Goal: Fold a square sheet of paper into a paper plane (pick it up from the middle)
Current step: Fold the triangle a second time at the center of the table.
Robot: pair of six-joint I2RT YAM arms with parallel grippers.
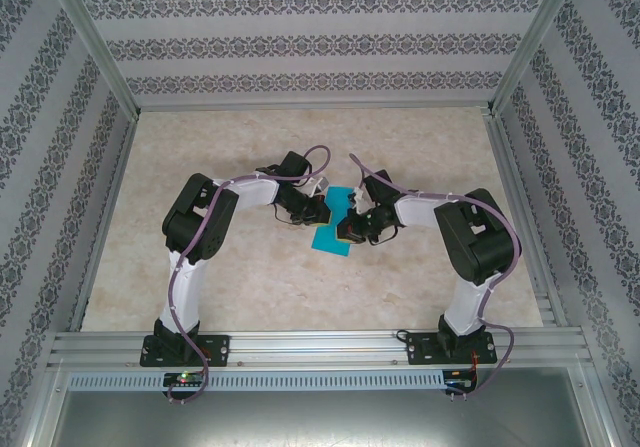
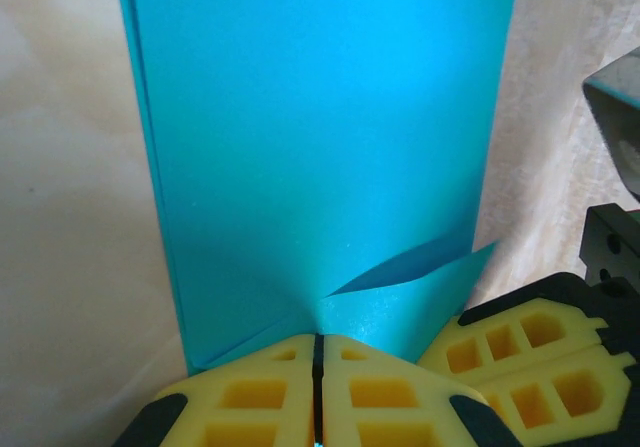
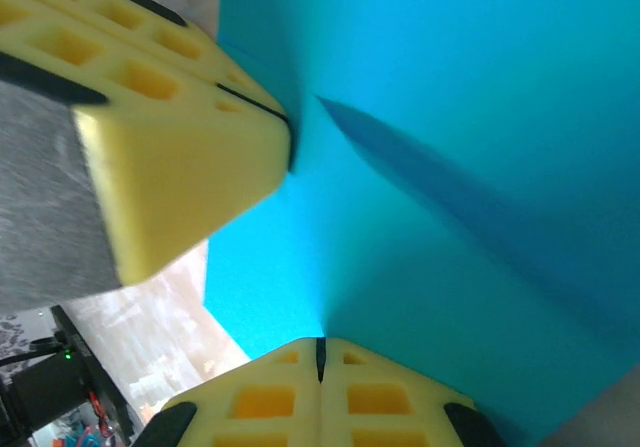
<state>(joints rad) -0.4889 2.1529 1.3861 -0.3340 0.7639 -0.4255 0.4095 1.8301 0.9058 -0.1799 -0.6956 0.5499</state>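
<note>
Top external view.

- Item: square sheet of paper [image 1: 331, 237], plain turquoise-blue, unmarked.
- Location: middle of the desk [image 1: 200, 157], between the two wrists. It is not flat. A lighter far portion and a darker near portion meet at a bend. Whether any of it rests on the desk cannot be told.
- Left pincer [image 1: 322, 210]: at the sheet's left side, touching it.
- Right pincer [image 1: 352, 229]: at the sheet's right side, touching it.
- Left arm [image 1: 195, 222] and right arm [image 1: 470, 232]: both bent inward toward the sheet.
- Surroundings: patterned walls [image 1: 320, 47] on three sides and a metal rail [image 1: 320, 347] carrying the arm bases.

Left wrist view.

- Left pincer [image 2: 318, 345]: yellow pads pressed together, with the sheet's near edge clamped in the seam.
- Square sheet of paper [image 2: 320, 137]: runs away from the pads as a tall band. A doubled edge shows along its left side, and a small pointed pucker sits just right of the grip.
- Right pincer [image 2: 455, 352]: just beside the left one, pads together, at the same near edge by the sheet's corner.

Right wrist view.

- Right pincer [image 3: 320, 352]: pads closed on the paper's edge.
- Left pincer [image 3: 288, 137]: enters from the upper left, pads together, with its tip on the paper.
- Square sheet of paper [image 3: 450, 97]: a dark crease runs diagonally from that tip toward the lower right.
- Desk [image 3: 160, 337]: pale marbled surface at lower left.
</note>
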